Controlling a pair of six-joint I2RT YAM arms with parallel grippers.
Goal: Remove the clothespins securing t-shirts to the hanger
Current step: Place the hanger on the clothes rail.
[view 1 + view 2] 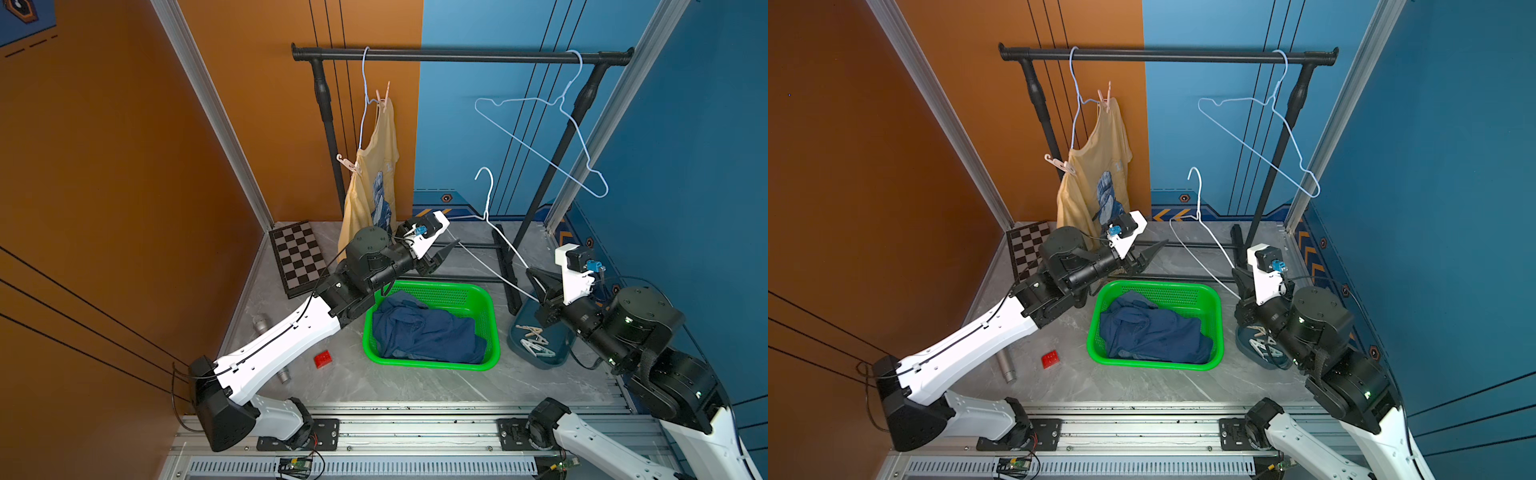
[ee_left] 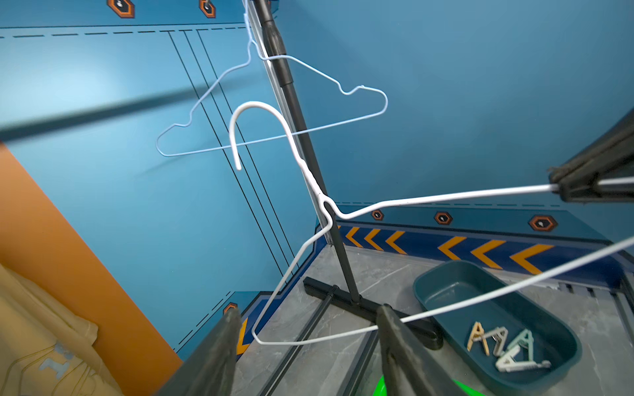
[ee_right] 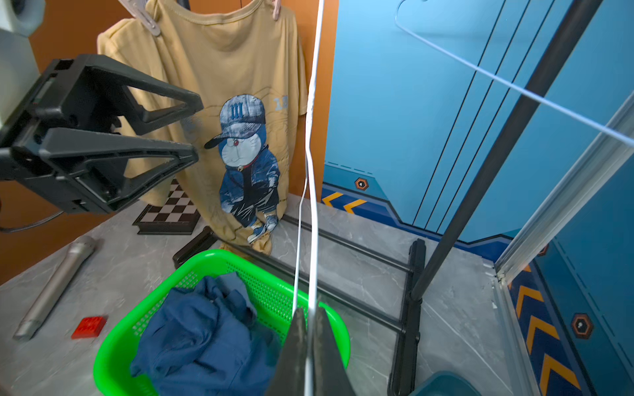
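Against orange wall [image 1: 257,104] — pink clothespin [image 1: 386,96] upright on yellow t-shirt [image 1: 380,166], handles skyward

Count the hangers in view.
3: loaded hanger carrying the yellow t-shirt on the rail; bare hanger farther along it; white hanger clamped in the right gripper.

Boxed in by an orange wall [image 1: 104,166] on the left of the frame and a blue wall [image 1: 706,166] on the right.
Floored with a grey marbled counter [image 1: 415,386], trimmed along the blue side's base with orange chevrons [image 1: 1177,215]; framed by slanting aluminium posts [image 1: 210,104]; spanned across the upper middle by a black clothes rail [image 1: 457,55].
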